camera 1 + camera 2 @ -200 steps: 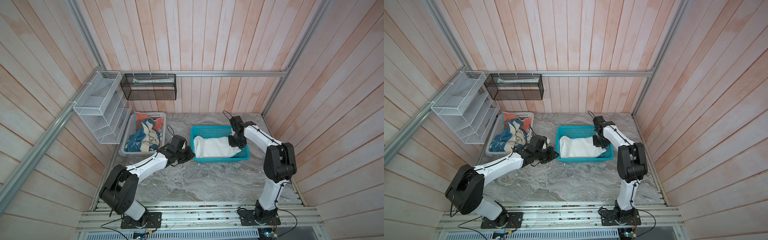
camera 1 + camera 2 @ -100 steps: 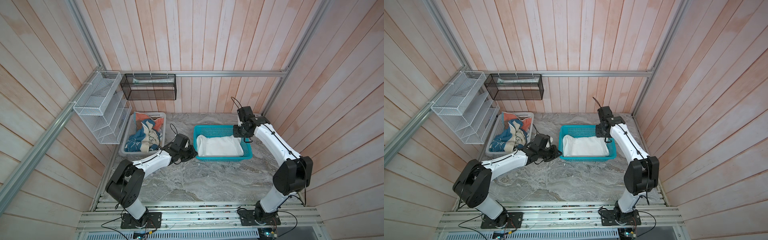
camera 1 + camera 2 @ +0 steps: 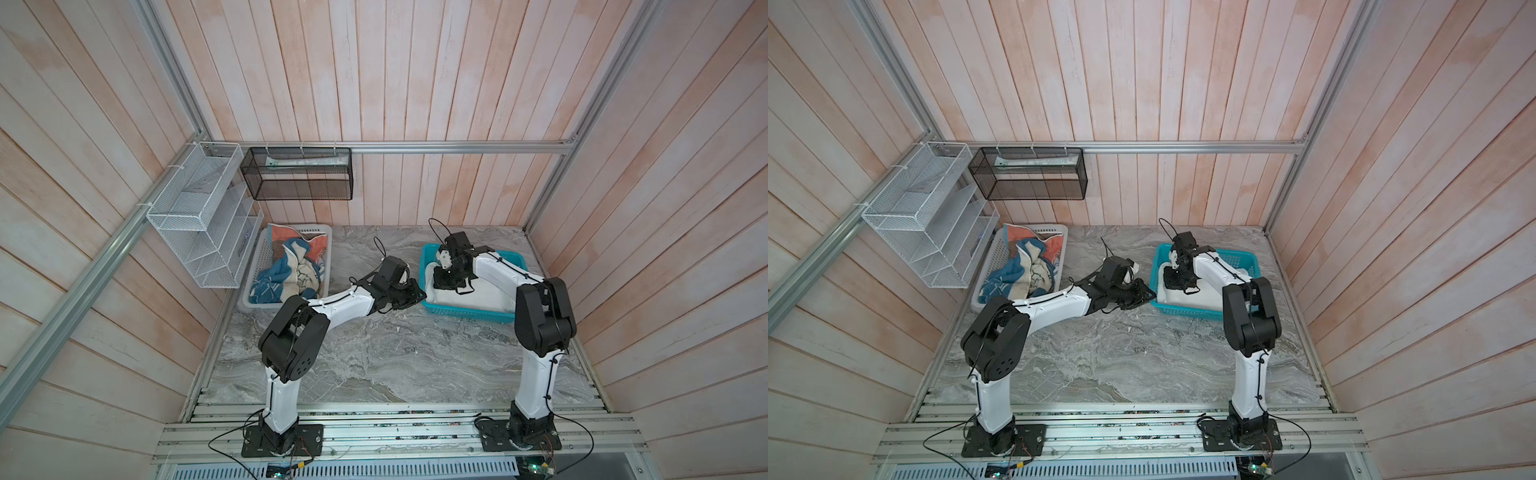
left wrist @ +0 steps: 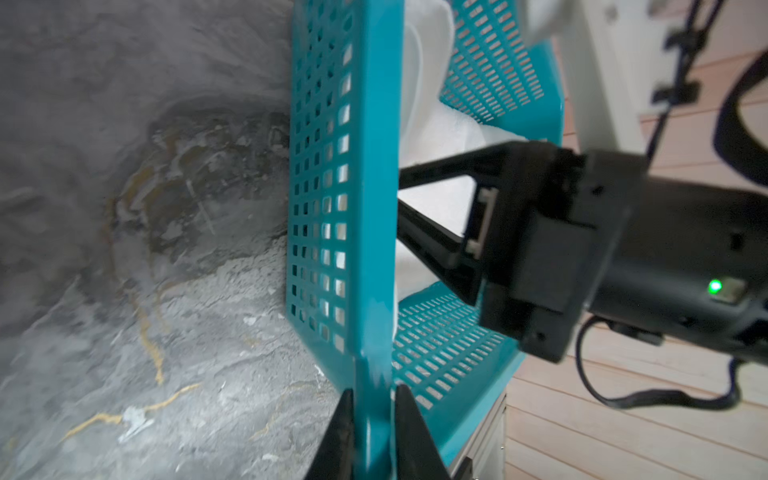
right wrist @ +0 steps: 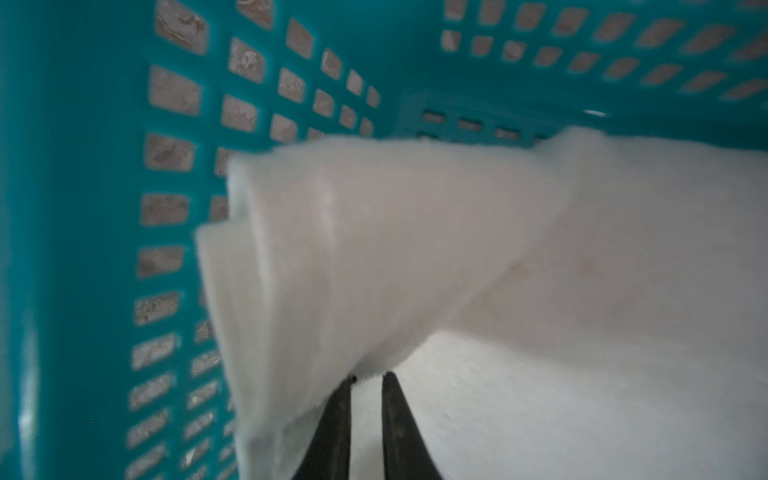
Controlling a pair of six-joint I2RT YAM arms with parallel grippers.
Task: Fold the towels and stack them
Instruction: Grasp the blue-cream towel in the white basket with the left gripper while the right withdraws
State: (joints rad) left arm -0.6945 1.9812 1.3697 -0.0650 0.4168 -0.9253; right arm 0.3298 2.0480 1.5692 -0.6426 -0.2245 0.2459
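Observation:
The folded white towel (image 3: 486, 297) (image 3: 1204, 297) lies in the teal basket (image 3: 469, 316) (image 3: 1183, 309). My right gripper (image 3: 446, 282) (image 3: 1175, 283) is down inside the basket's left end. In the right wrist view it (image 5: 366, 376) is partly open at a raised fold of the white towel (image 5: 415, 249). My left gripper (image 3: 417, 296) (image 3: 1148, 296) is at the basket's left wall. In the left wrist view it (image 4: 372, 399) is shut on the teal rim (image 4: 332, 166). The coloured towels (image 3: 291, 266) (image 3: 1025, 270) lie crumpled in the white basket (image 3: 320, 227).
A white wire rack (image 3: 199, 232) hangs on the left wall, and a black mesh basket (image 3: 301, 178) on the back wall. The marble tabletop (image 3: 395, 353) stretches in front of both baskets. The right arm's elbow stands over the teal basket's right end.
The teal basket has slid to the right with my left gripper on its rim. My right gripper came down from the basket's far edge into its left end and is closing toward the white towel.

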